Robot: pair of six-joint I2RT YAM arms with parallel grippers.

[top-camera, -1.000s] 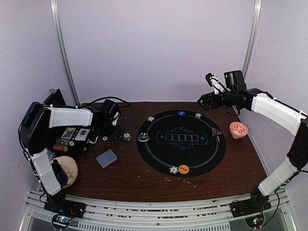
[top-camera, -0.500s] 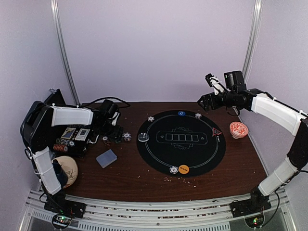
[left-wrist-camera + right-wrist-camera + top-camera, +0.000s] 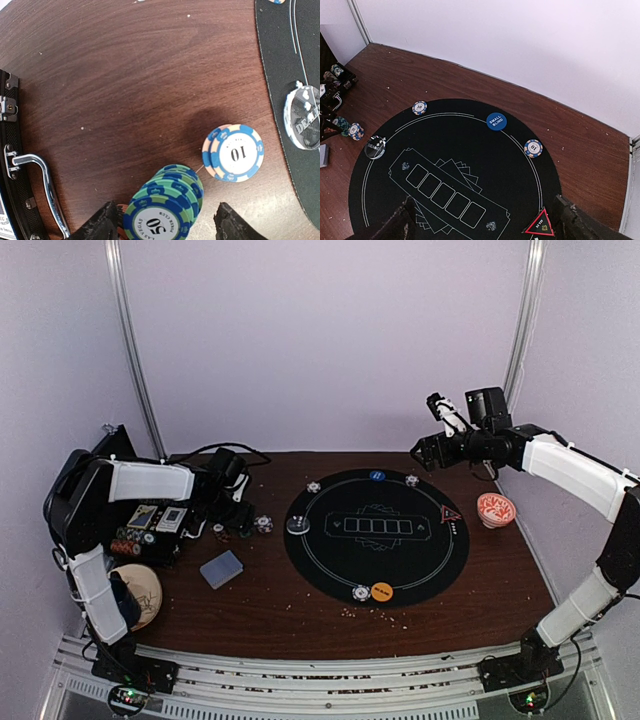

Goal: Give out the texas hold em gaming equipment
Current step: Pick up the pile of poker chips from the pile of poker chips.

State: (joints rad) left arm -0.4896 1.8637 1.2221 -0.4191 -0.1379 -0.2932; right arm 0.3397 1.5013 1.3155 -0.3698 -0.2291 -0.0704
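In the left wrist view a leaning stack of teal-and-blue "50" poker chips (image 3: 165, 205) stands on the wood between my left gripper's (image 3: 166, 225) fingers. The right finger (image 3: 232, 226) is clear of the stack, so the gripper is open around it. A short stack of blue-and-peach "10" chips (image 3: 234, 152) lies just beyond. From above, the left gripper (image 3: 228, 520) is low beside these chips (image 3: 263, 524). My right gripper (image 3: 422, 454) hangs open and empty above the black mat's (image 3: 330, 560) far right rim. The grey-blue card deck (image 3: 221, 568) lies on the table.
On the mat's rim sit a blue disc (image 3: 496, 121), an orange disc (image 3: 382, 591), a red triangle marker (image 3: 540, 225), a clear dealer button (image 3: 305, 117) and single chips (image 3: 533, 148). An open black chip case (image 3: 150, 525) and a wooden disc (image 3: 140, 590) are at the left. A red-and-white bowl (image 3: 496, 508) is at the right.
My left gripper's fingers have drawn closer together around the "50" chip stack. The right arm has not moved.
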